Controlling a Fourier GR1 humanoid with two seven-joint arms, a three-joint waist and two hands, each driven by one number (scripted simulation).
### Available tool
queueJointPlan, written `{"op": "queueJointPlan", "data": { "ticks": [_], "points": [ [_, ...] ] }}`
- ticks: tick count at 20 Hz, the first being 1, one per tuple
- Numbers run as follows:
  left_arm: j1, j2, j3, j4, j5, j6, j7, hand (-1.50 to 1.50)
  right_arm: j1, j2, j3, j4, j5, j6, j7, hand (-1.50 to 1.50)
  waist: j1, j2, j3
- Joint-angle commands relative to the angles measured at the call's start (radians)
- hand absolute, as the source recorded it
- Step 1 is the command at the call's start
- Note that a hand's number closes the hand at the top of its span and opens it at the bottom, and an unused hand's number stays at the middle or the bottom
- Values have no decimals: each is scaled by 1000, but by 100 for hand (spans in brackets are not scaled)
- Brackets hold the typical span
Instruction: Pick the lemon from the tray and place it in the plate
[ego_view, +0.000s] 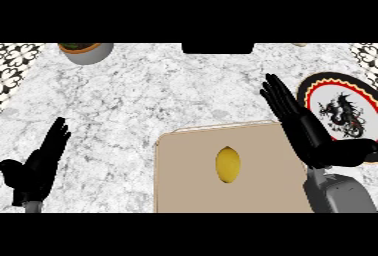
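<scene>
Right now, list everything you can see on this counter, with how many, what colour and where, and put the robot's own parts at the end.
lemon: one, yellow, lying on the middle of the tray.
tray: one, tan, flat, at the near centre of the counter.
plate: one, white with a red and black rim and a black dragon figure, at the right edge, partly behind the right hand.
plant pot: one, grey with a brown rim, at the far left.
dark object: one, black, at the far edge in the middle; cannot tell what it is.
counter: one, grey-white marble.
left hand: one, black, open, resting at the lower left, fingers up.
right hand: one, black, open, fingers straight, over the tray's right edge, beside the plate.
</scene>
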Motion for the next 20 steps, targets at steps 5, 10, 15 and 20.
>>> {"op": "queueJointPlan", "data": {
  "ticks": [5,10,15,20],
  "points": [
    [-40,-41,-36,-30,-82,112,143,0,144,150,-38,-125,-209,26,-92,150,-29,14,-1],
    [-29,-75,-48,-2,-52,101,149,0,76,-232,-74,-83,446,-144,-147,150,-78,7,-13],
    [-63,-103,-77,-11,-65,111,184,0,271,209,-25,-26,-19,-269,-354,-150,-48,22,11],
    [-63,-146,-120,-17,-119,151,202,0,370,160,89,158,97,-56,-744,-150,-13,18,-1]
  ]
}}
